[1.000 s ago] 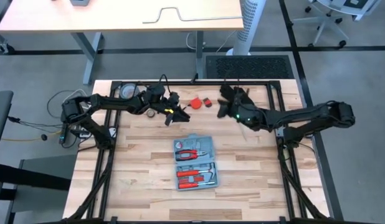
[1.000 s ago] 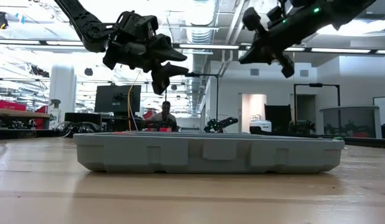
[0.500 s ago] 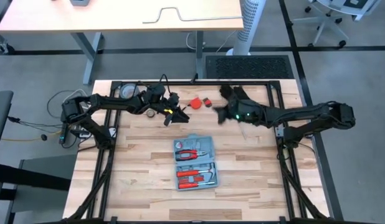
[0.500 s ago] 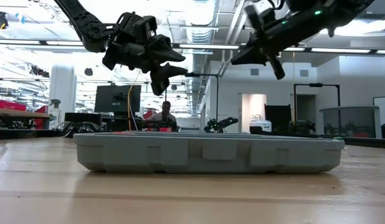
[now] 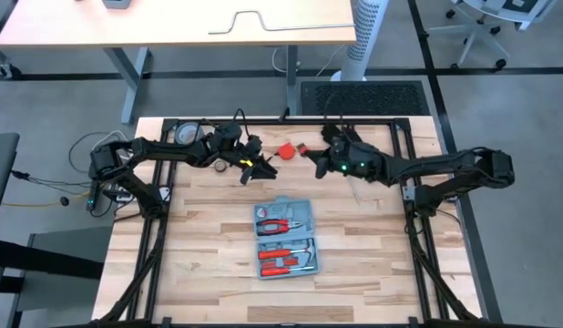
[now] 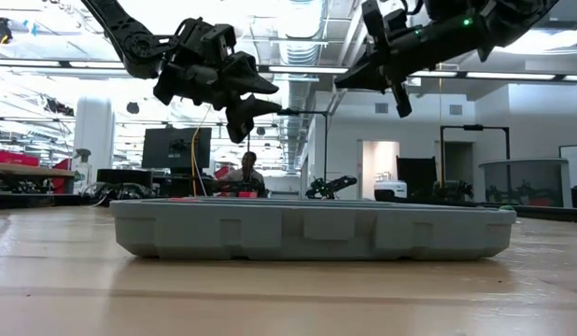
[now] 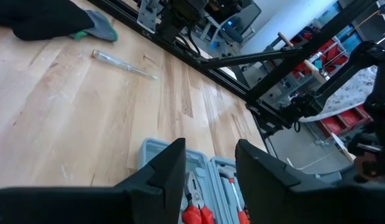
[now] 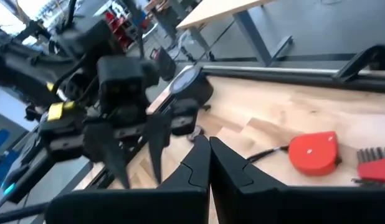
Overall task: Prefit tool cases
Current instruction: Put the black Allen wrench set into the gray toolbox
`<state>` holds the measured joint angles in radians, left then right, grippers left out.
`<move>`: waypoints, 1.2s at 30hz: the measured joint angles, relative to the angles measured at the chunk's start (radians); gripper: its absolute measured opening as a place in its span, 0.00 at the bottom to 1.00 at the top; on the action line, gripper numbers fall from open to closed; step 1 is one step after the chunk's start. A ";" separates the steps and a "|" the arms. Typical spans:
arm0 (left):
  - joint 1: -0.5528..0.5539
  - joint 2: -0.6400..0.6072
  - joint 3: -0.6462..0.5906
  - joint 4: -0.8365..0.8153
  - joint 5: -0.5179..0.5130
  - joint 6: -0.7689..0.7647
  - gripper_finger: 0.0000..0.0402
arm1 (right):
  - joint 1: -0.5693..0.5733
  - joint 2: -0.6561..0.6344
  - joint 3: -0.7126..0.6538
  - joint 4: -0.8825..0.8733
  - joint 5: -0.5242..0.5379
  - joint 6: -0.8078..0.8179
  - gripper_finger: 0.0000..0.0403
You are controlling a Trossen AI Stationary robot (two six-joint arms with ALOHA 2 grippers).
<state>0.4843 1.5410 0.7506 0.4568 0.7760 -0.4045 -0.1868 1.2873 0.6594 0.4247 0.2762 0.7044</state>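
Observation:
The light-blue tool case (image 5: 284, 237) lies open and flat on the wooden table, with red-handled tools in its slots; the low view shows its grey side wall (image 6: 312, 229). My left gripper (image 5: 256, 168) hovers open above the table beyond the case's far left corner, with the case's edge (image 7: 156, 151) below its fingers. My right gripper (image 5: 311, 155) hangs shut in the air farther right, near a red tape measure (image 8: 313, 152), and touches nothing. In the low view both grippers (image 6: 256, 98) (image 6: 368, 77) stand well above the case.
A black glove (image 5: 343, 137) lies at the far edge beside the red tape measure (image 5: 287, 149) and a small dark piece (image 5: 301, 148). A thin screwdriver (image 7: 124, 64) lies on the wood. A round object (image 5: 184, 134) sits at the far left. Bare wood surrounds the case.
My right gripper has moved toward the table's left edge, away from the black glove and toward the red tape measure, rising a little and turning more level. My left gripper and the case have stayed where they were.

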 joint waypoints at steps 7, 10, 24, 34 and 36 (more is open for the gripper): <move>0.000 0.000 0.000 -0.002 -0.015 -0.004 0.32 | 0.066 0.000 0.000 -0.009 0.010 -0.003 0.03; 0.000 0.000 0.000 -0.002 -0.015 -0.008 0.32 | 0.098 0.000 0.000 -0.009 0.011 -0.003 0.03; 0.000 0.000 0.000 0.005 -0.027 -0.004 0.32 | 0.192 -0.001 0.000 -0.004 0.044 0.002 0.03; -0.006 0.000 0.000 0.035 -0.025 -0.049 0.32 | 0.192 -0.001 0.000 0.000 0.045 0.002 0.03; -0.006 0.000 0.000 0.035 -0.026 -0.048 0.32 | 0.192 -0.001 0.000 -0.004 0.045 0.002 0.03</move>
<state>0.4782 1.5410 0.7506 0.4915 0.7496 -0.4525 0.0051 1.2865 0.6594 0.4206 0.3210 0.7066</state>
